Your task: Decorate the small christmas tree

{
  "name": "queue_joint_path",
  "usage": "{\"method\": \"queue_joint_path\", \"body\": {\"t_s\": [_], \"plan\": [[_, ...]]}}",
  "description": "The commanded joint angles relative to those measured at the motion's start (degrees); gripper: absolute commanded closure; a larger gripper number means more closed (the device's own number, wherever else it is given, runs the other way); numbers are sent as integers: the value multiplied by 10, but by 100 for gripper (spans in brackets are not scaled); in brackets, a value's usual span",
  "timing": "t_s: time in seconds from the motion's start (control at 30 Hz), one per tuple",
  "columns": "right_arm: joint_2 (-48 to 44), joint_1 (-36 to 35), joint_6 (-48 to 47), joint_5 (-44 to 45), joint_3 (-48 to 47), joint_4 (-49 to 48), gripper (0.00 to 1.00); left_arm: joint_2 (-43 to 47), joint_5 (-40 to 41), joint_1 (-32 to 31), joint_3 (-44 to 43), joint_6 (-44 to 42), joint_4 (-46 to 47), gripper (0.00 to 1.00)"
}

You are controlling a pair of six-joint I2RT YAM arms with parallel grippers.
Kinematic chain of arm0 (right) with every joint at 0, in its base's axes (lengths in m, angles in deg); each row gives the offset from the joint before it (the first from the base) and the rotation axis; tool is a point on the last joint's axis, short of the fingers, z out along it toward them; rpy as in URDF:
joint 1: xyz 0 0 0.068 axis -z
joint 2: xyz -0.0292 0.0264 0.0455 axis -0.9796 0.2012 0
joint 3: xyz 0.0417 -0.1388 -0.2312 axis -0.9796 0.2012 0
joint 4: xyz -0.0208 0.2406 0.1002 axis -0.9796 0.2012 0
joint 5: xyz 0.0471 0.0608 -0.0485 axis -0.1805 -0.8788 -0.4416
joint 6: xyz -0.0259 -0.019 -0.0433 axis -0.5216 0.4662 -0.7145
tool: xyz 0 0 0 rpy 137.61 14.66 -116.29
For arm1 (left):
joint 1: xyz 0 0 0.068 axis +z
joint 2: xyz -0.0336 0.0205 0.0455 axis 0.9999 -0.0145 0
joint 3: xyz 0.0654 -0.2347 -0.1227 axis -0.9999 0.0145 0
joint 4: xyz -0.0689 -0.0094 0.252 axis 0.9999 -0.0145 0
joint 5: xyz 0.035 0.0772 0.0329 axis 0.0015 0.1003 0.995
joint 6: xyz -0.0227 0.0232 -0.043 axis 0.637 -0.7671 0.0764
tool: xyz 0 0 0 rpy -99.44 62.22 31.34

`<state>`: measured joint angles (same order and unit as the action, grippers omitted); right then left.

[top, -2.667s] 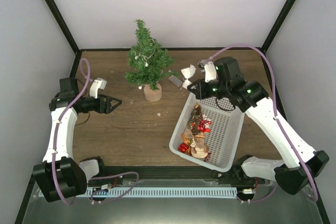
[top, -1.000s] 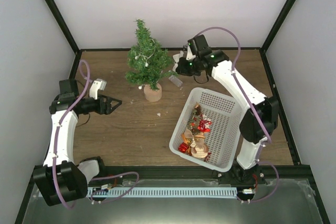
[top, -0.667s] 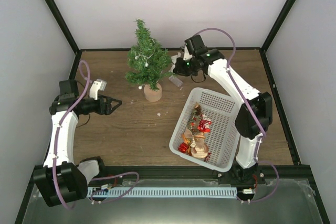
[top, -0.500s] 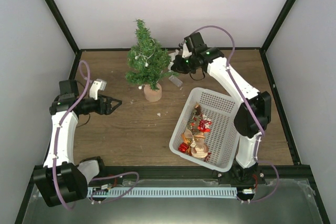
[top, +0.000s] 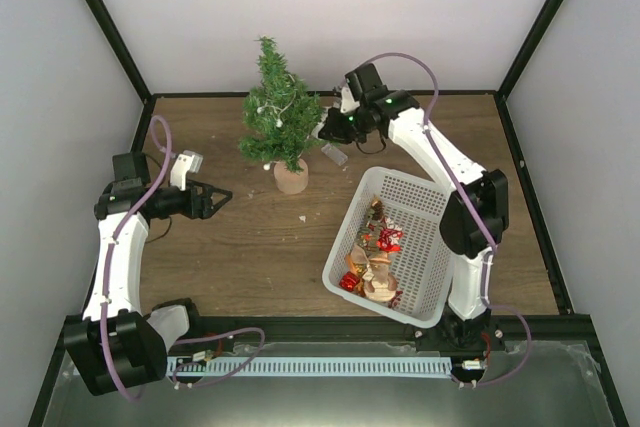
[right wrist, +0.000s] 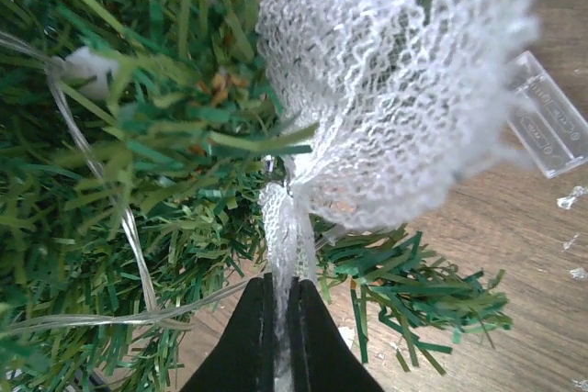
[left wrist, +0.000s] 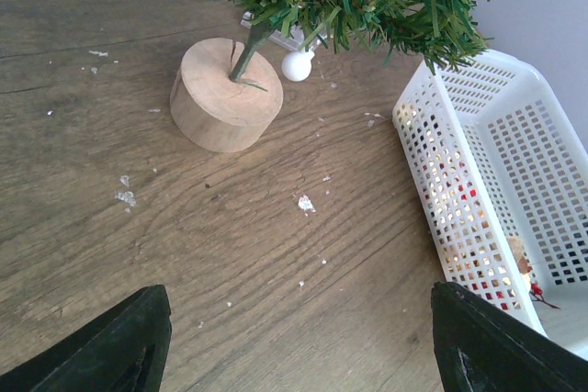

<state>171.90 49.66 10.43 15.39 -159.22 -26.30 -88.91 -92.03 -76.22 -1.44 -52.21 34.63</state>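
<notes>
The small christmas tree stands at the back of the table on its round tan base. My right gripper is at the tree's right side, level with the middle branches. In the right wrist view the right gripper is shut on the tail of a white mesh bow, which lies against the green branches. My left gripper hovers open over the table left of the tree, nothing between its fingers. The left wrist view shows the left gripper facing the tree base.
A white plastic basket with several ornaments sits right of centre, its wall near the tree. A clear plastic box lies beside the base. A clear light string and a white ball hang on the tree.
My right arm has swung left from over the basket to the tree's right side, carrying the white bow down to the branches. The left arm has stayed still.
</notes>
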Motion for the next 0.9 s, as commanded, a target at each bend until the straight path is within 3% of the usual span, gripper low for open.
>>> {"method": "queue_joint_path", "body": {"t_s": [0.0, 0.37, 0.67, 0.87], "plan": [[11, -10, 0, -16, -7, 5, 99, 7, -11, -2, 7, -1, 9, 22], [19, -12, 0, -29, -4, -1, 98, 8, -6, -2, 10, 0, 11, 22], [-7, -10, -7, -14, 0, 3, 71, 10, -3, -2, 11, 0, 12, 22], [-32, -6, -10, -18, 14, 11, 61, 12, -1, -2, 12, 1, 12, 22]]}}
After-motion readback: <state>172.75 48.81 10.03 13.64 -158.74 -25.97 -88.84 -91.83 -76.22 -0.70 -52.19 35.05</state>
